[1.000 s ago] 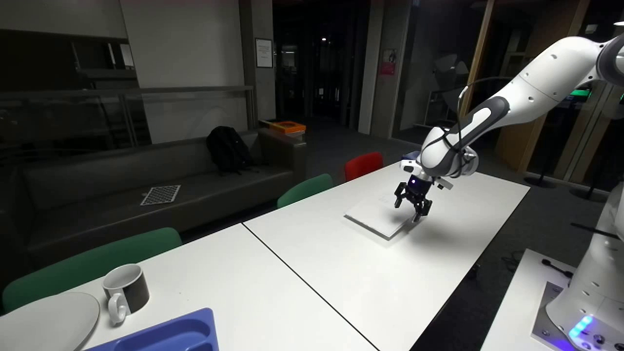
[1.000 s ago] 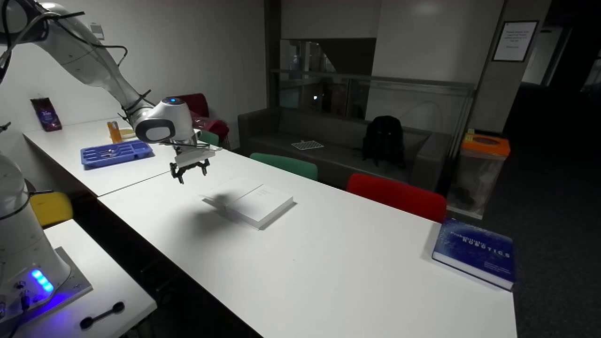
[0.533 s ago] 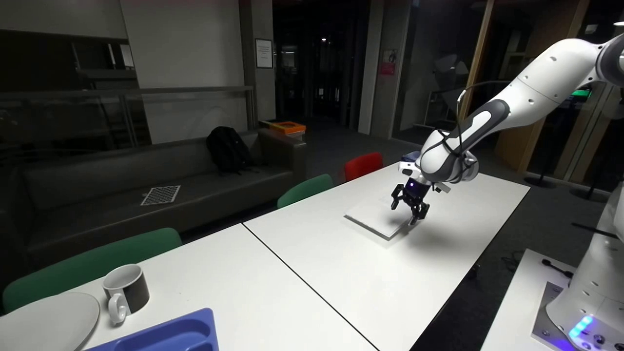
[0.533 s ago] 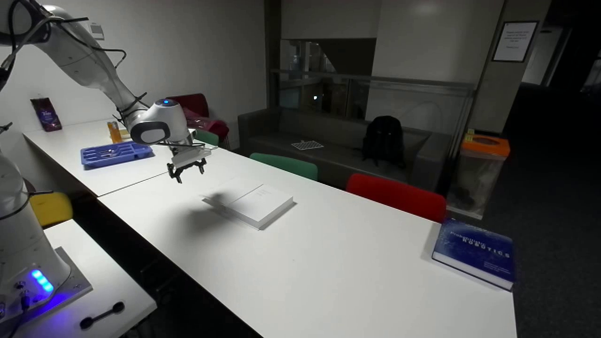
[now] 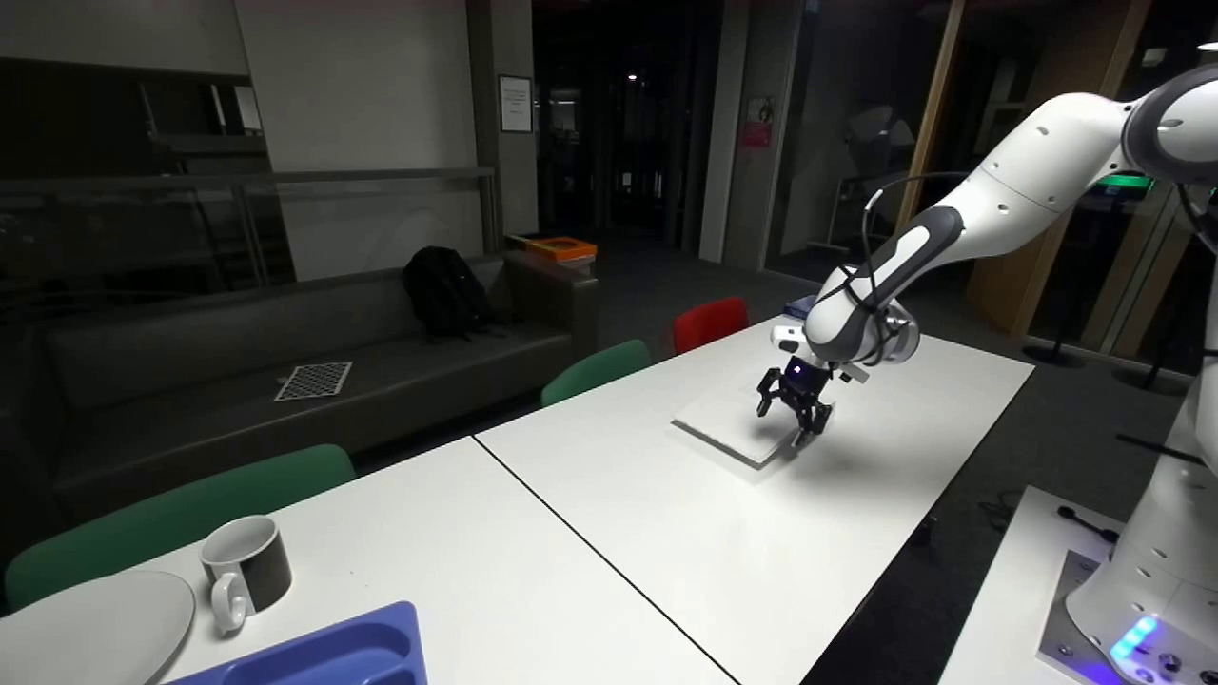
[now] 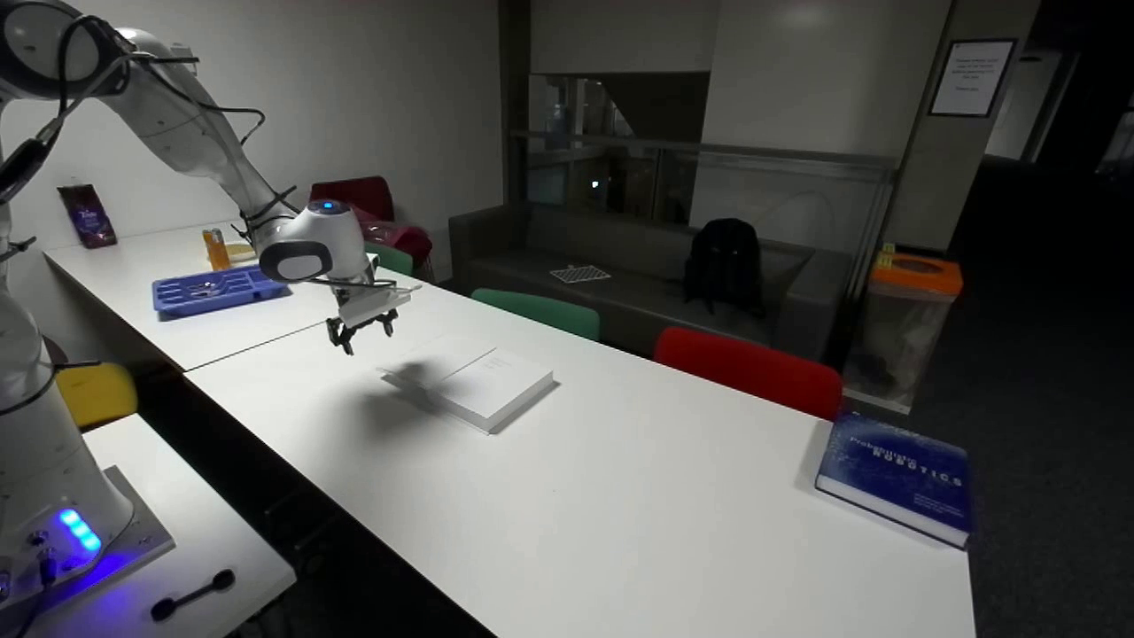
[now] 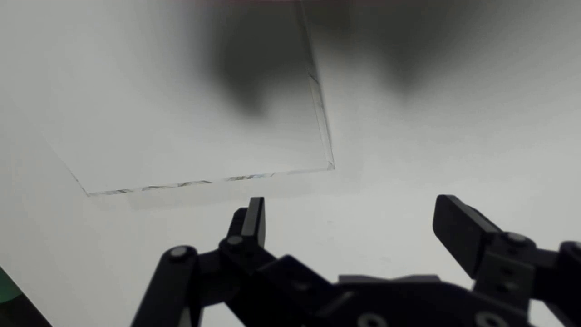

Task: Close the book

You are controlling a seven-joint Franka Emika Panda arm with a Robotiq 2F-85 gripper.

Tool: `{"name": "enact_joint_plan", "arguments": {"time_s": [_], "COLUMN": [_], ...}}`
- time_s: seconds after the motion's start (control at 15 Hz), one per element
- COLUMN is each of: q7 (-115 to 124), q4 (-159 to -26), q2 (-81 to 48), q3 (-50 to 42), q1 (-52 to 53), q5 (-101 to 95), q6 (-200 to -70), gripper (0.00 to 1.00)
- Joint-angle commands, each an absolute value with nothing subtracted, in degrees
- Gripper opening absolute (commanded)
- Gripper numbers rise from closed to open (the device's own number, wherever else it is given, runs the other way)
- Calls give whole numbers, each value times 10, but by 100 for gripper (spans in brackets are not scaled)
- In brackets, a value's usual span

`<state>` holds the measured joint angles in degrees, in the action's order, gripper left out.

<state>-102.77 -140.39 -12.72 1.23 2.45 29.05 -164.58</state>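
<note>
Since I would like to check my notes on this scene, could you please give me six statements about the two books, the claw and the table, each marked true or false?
1. The white book lies open on the table. True.
2. The claw is open. True.
3. The claw is holding the white book. False: it holds nothing.
4. The white book hangs over the table's edge. False: it lies inward from the edge.
5. The blue book lies shut. True.
6. The blue book rests on the white book. False: they lie apart.

A dimly lit sofa (image 5: 238, 419) stands between a grey railing (image 6: 797, 157) and a white table (image 6: 656, 505).
</note>
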Motion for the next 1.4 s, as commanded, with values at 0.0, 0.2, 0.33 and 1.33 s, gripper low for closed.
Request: {"name": "enact_joint_plan", "arguments": {"time_s": [0.0, 0.2, 0.33, 1.33], "q7": [-1081, -1103, -1121, -1121], "q4": [-1355, -1333, -1329, -1352], "q2": [-173, -195, -206, -219], "q3": [27, 41, 53, 94], "q1": [-3, -21, -33, -49], "q5": [320, 339, 352, 348], "q6": [-1655, -1653, -1661, -1773], "gripper": [100, 100, 100, 100]}}
